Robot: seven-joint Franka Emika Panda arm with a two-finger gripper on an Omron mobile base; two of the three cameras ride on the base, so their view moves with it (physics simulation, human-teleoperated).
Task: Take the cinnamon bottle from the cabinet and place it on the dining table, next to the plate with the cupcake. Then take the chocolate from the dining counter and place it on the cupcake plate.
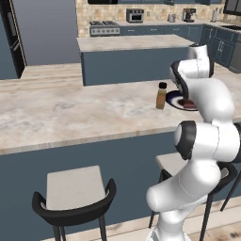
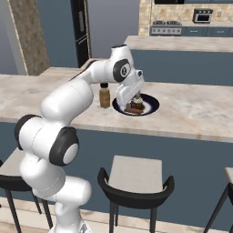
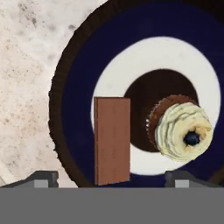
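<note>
Chocolate (image 3: 112, 140): a flat brown bar lying on the plate (image 3: 74, 109), beside the cupcake (image 3: 183, 131) and apart from it. In the hand view the bar lies between the two finger tips, with a clear gap on each side. Fingers (image 3: 46, 178): spread wide, released, grasping nothing; the gripper (image 2: 135, 101) hangs just above the plate, pointing down. Cupcake: brown base, cream swirl, dark dot on top, standing on the plate's dark middle disc. Plate: dark blue rim, white ring, dark centre; it rests on the desk (image 2: 191, 113). Bottle (image 2: 104, 95): amber body, dark cap, upright on the desk just beside the plate, on the side away from the cupcake in the right base view; in the left base view it stands left of the plate, near but not touching. Stools (image 2: 135, 177): dark frames with pale seats, drawn up below the desk's near edge. Island (image 1: 132, 54): a second counter behind the desk, well apart. Stove (image 1: 104, 27) and oven (image 1: 135, 15): against the far wall.
</note>
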